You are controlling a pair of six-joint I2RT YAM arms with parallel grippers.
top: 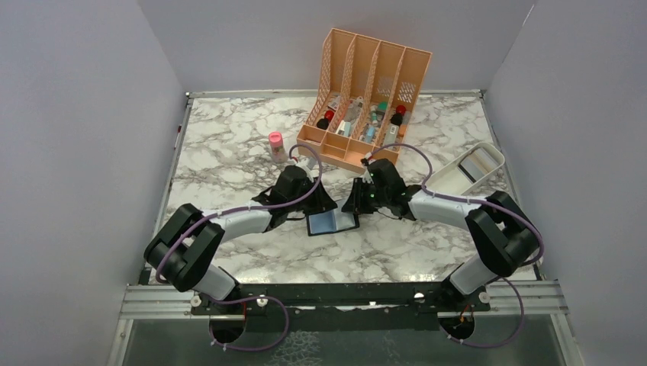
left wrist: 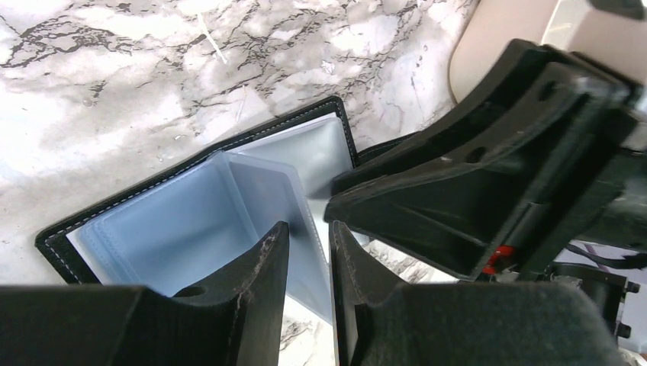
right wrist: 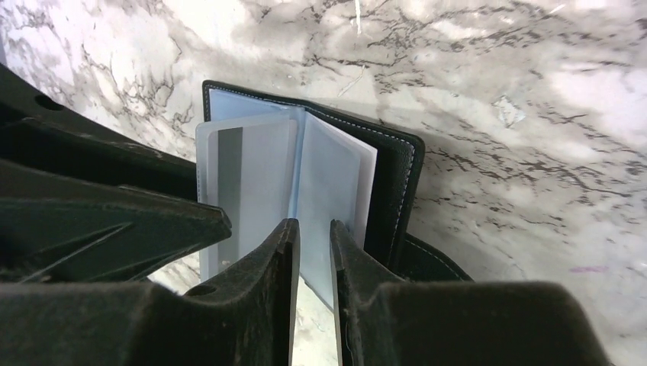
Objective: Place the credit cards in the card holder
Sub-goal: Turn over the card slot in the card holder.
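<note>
The card holder [right wrist: 397, 175] looks like matt black leather with pale stitching, its inner sleeves [right wrist: 336, 175] smooth, translucent plastic. The worktop [right wrist: 534, 114] is smooth, marble-patterned.

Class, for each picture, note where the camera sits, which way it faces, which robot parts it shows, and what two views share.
Top view: above and behind the arms, looking down at the table; both arms, left pincer and right pincer show.
Left wrist: on the left arm, looking past its own fingers at the wallet; the right pincer shows opposite.
Right wrist: on the right arm, facing the wallet from the other side; own fingers, left pincer beside.
Shared: both wrist views show the wallet's sleeves.
</note>
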